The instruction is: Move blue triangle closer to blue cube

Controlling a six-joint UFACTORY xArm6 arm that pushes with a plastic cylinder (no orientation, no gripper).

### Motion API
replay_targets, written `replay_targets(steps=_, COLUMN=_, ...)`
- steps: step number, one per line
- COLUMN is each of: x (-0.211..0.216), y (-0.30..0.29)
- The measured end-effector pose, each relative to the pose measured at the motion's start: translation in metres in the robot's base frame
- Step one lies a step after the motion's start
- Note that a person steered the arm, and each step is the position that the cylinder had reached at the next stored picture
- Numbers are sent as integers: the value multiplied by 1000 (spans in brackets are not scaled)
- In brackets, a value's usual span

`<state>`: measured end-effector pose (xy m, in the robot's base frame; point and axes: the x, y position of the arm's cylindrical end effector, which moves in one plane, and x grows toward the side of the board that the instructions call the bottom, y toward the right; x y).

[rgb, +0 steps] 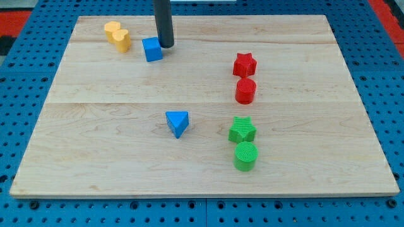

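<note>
Our tip (166, 45) rests just right of the blue cube (152, 49) near the bench's (95, 126) top left. The blue triangle (178, 123) lies well below, toward the view's bottom, apart from both. We carry no hand, only the rod.

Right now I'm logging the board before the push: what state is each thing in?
my tip: down at the board, right beside blue cube
blue cube: near the view's top
blue triangle: mid-board, alone, untouched
yellow block: left of cube
red star, red cylinder: adjacent
green star, green cylinder: adjacent
</note>
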<state>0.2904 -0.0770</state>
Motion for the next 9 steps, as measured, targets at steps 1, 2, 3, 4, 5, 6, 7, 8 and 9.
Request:
replay_targets(steps=1, x=9, y=0)
replay_targets(steps=2, x=16, y=-18)
replay_targets(steps=3, x=16, y=-50)
replay_targets(steps=4, x=23, y=-28)
replay_targets(steps=5, x=65, y=25)
replay_targets(steps=6, x=113, y=61)
replay_targets(steps=7, x=162, y=61)
replay_targets(steps=8, x=192, y=58)
replay_targets(steps=9, x=197, y=58)
